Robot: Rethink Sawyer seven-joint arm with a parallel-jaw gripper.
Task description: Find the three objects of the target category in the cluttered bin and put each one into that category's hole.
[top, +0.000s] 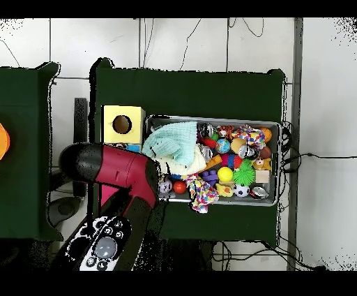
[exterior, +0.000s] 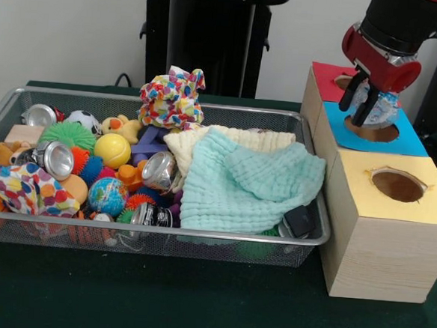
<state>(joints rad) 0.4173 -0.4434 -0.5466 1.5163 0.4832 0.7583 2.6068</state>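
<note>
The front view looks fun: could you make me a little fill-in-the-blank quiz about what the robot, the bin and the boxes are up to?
1. The gripper hangs over the hole in the ____ box top.
2. The box top nearest the camera is ____.
3. A mint green ____ covers the right part of the bin.
4. Between its fingers the gripper holds something ____ and crinkly.

Missing words: blue; yellow; cloth; clear

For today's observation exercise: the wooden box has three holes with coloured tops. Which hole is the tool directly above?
The blue-topped hole, the middle one. The tool hangs over it holding something crinkly; the red hole lies behind, the yellow hole in front.
</note>
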